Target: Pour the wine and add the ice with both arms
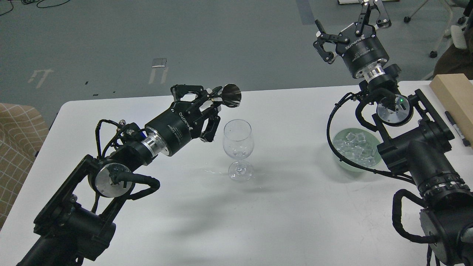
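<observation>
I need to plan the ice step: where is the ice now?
In the head view, the ice lies heaped in a pale green bowl on the right side of the white table, right of the wine glass, partly behind the right arm.

the stemmed glass (pixel 238 147) stands upright near the middle of the bench (pixel 258 221). at its 3 o'clock, well apart, a bowl (pixel 338 142) holds the ice (pixel 356 149). at the glass's 10 o'clock the left claw (pixel 212 105) grips a small metal cup. a block (pixel 454 98) and a marker (pixel 456 127) lie at the bench's 2 o'clock edge.
</observation>
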Robot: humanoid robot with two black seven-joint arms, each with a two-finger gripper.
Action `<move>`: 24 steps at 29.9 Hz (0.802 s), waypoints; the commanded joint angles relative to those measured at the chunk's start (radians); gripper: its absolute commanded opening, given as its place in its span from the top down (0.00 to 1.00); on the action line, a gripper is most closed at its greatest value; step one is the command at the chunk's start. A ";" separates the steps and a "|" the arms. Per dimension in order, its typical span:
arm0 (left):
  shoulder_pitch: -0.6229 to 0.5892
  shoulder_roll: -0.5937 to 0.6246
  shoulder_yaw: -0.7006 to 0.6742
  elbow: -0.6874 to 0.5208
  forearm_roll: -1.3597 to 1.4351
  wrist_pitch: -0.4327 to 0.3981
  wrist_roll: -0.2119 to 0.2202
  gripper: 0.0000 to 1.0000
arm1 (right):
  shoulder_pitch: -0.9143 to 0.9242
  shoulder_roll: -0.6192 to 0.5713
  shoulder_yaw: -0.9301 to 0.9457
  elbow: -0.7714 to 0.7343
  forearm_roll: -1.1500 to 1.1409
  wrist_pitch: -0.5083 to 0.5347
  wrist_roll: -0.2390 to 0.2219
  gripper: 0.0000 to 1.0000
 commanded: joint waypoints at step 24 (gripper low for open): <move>0.003 0.000 -0.005 0.004 0.151 -0.028 -0.006 0.80 | 0.004 0.000 0.000 0.000 0.000 0.000 -0.001 0.00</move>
